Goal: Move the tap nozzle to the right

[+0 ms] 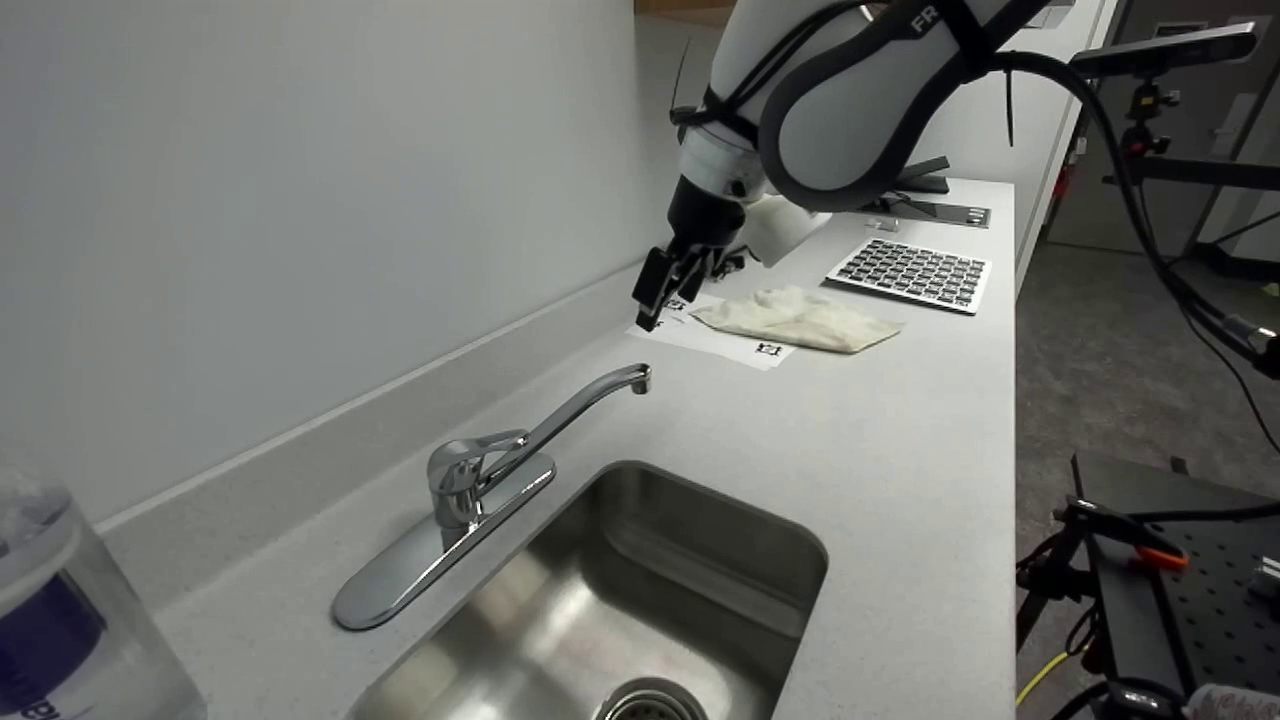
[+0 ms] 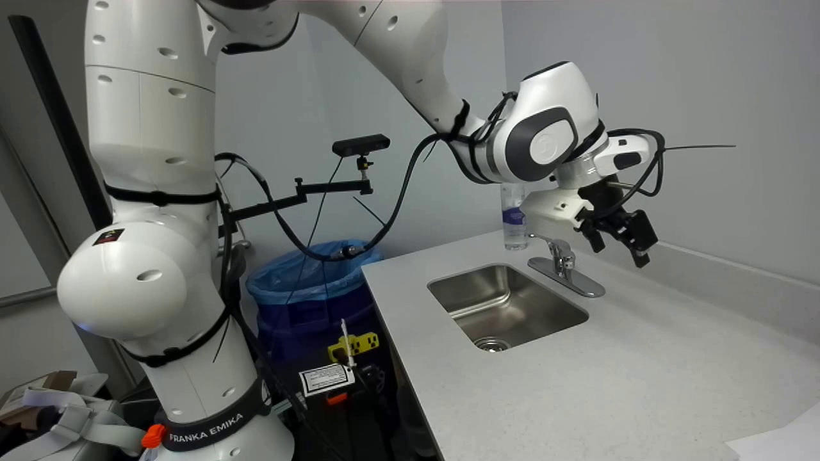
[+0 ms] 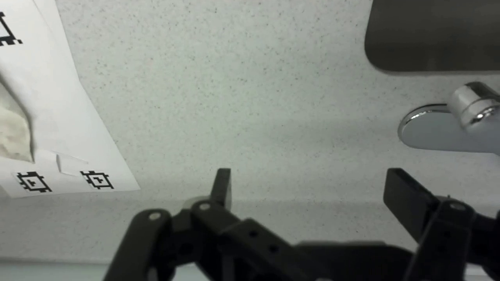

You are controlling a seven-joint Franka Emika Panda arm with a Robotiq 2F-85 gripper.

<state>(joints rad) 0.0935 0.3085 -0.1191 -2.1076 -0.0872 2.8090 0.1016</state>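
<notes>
Currently, fingers (image 3: 408,201): two, spread wide apart in the wrist view — the pale, speckled desk (image 3: 234,97) and its upstand show through the gap.

Tap nozzle (image 1: 575,408): one, chrome. In an exterior view it slants up from the faucet (image 1: 455,485), roughly in line with the long base plate (image 1: 390,590), its outlet tip turned down. Seen there, the fingers appear above and beyond the tip, apart from it. Wrist view: the tip shows at the right edge, partly cut off, near the sink's corner and overlapping the plate's rounded end.

Counts, on or in the desk: one faucet with one lever handle (image 1: 490,443); one steel sink (image 1: 715,555) with one drain (image 2: 492,346); one clear bottle (image 2: 514,221) with a purple-blue label, in both exterior views. One cream cloth (image 1: 795,318) lies partly over printed paper (image 1: 715,343) — number of sheets uncertain. Marker squares (image 3: 98,180) in the wrist view: two whole, one cut by the left edge. One patterned board (image 1: 910,272), just beyond the cloth.

Off the desk: one robot arm (image 2: 147,282), one bin (image 2: 288,330) with one blue liner (image 2: 275,288), one yellow power outlet (image 2: 365,344). Each exterior view shows one mounted camera (image 2: 360,145).
</notes>
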